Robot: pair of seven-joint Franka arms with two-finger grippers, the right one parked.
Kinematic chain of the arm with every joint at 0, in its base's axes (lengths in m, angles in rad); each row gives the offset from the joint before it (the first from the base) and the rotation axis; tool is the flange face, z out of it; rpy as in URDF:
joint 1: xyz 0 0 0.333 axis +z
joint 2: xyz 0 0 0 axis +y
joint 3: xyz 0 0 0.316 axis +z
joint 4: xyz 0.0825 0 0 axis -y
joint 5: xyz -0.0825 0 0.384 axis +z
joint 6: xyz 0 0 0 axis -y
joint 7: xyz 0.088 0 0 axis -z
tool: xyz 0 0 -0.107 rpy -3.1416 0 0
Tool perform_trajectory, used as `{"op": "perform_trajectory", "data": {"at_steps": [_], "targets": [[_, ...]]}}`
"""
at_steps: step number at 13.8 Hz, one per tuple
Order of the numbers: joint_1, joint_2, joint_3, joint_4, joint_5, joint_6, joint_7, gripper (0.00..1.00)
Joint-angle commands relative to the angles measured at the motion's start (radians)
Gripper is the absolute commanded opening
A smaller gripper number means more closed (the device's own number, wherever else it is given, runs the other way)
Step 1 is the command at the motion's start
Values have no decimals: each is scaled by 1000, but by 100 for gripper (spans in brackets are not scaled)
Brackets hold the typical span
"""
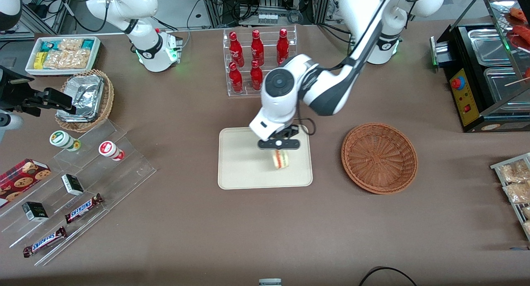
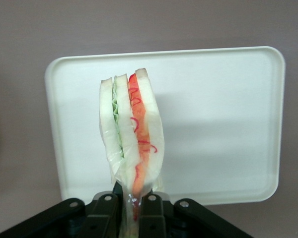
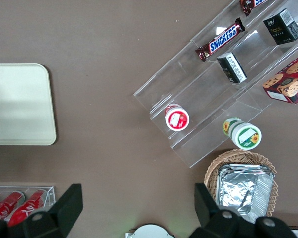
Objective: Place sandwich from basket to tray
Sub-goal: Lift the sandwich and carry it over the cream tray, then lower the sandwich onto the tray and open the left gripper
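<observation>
The sandwich (image 1: 281, 158) (image 2: 132, 134), a wrapped wedge of pale bread with green and red layers, hangs over the cream tray (image 1: 240, 170) (image 2: 213, 109). My left gripper (image 1: 278, 144) (image 2: 130, 210) is shut on the wrapper's end, directly above the tray's half nearer the basket. The reddish-brown wicker basket (image 1: 379, 157) stands beside the tray, toward the working arm's end of the table, with nothing in it. The wrist view shows the sandwich held upright between the black fingers (image 2: 105, 213), with the tray below it. The sandwich does not touch the tray.
A clear rack of red bottles (image 1: 256, 60) stands farther from the front camera than the tray. Clear stepped shelves with snacks (image 1: 74, 186) and a foil-filled wicker basket (image 1: 85, 99) lie toward the parked arm's end. A black food warmer (image 1: 484, 70) sits at the working arm's end.
</observation>
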Motion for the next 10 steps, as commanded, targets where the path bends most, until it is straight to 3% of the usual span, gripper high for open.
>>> {"op": "perform_trajectory", "data": {"at_steps": [1,10], "targets": [[-34,80,14,53,7,60,3,0],[-61,166,15,50,12,143,11,0]]}}
